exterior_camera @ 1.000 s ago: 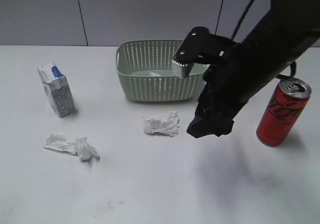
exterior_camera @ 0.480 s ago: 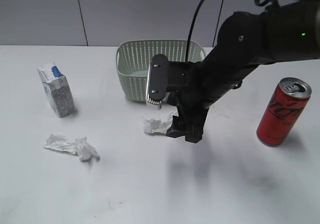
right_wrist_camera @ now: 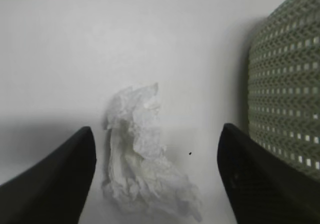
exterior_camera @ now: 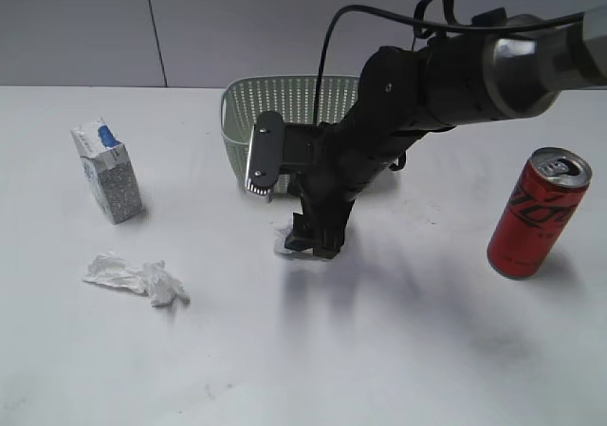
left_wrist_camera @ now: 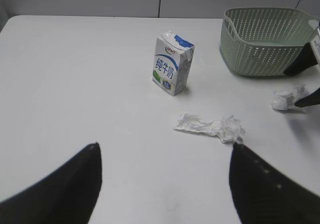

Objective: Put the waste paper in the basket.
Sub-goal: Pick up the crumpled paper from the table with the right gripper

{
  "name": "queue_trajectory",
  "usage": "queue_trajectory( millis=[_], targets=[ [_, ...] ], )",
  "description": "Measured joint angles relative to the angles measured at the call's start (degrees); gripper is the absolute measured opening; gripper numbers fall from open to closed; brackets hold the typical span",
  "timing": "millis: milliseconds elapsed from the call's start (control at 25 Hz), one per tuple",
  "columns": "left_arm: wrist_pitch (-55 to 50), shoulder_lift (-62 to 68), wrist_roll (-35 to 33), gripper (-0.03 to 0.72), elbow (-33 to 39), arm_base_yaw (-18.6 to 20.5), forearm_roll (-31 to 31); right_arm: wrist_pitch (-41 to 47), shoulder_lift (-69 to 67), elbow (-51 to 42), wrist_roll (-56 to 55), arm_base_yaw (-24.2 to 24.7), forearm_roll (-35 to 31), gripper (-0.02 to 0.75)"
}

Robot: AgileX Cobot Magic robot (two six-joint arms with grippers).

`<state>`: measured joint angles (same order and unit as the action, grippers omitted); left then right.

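While the right arm reaches down in front of the basket (exterior_camera: 248, 122), its end effector (right_wrist_camera: 155, 184) stands open, one finger on either side of a crumpled wad of waste paper (right_wrist_camera: 142, 169) lying on the white tabletop (exterior_camera: 398, 350). Right wrist view: both fingers are apart from the wad, dark finger tips at the lower left and lower right, paper between them, not clamped. Perforated basket wall sits just beside, at the right edge of that view.

Exterior view: this wad is mostly hidden behind the black end effector, only a white edge showing just in front of the basket's near wall. A second, elongated wad (exterior_camera: 135, 277) lies well apart to the left, on the tabletop, near the front of a blue-and-white carton (exterior_camera: 107, 171) that stands upright. Red drink can (exterior_camera: 538, 213) upright at the far right, well clear of the arm.

Left wrist view: left end effector (left_wrist_camera: 165, 179) open, fingers spread wide and holding nothing, hovering above bare tabletop. Both wads are visible ahead of it, outside the basket. Whether paper lies inside the basket cannot be told.
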<state>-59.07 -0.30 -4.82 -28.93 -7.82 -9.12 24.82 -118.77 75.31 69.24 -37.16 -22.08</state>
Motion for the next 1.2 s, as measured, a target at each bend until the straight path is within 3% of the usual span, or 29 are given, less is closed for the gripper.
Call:
queue_trajectory(
  millis=[680, 800, 1040, 1200],
  targets=[
    [0.0, 0.0, 0.1, 0.588, 0.0, 0.0, 0.0, 0.3, -5.1, 1.3, -0.2, 0.0, -2.7, 0.549],
    [0.0, 0.0, 0.1, 0.588, 0.0, 0.0, 0.0, 2.0, -5.1, 1.4, -0.3, -0.1, -2.7, 0.445],
    [0.0, 0.0, 0.0, 0.588, 0.0, 0.0, 0.0, 6.7, -5.1, 1.5, -0.3, -0.1, -2.8, 0.088],
    [0.0, 0.0, 0.0, 0.588, 0.0, 0.0, 0.0, 7.9, -4.9, 1.6, -0.3, -0.1, -2.8, 0.045]
  ],
)
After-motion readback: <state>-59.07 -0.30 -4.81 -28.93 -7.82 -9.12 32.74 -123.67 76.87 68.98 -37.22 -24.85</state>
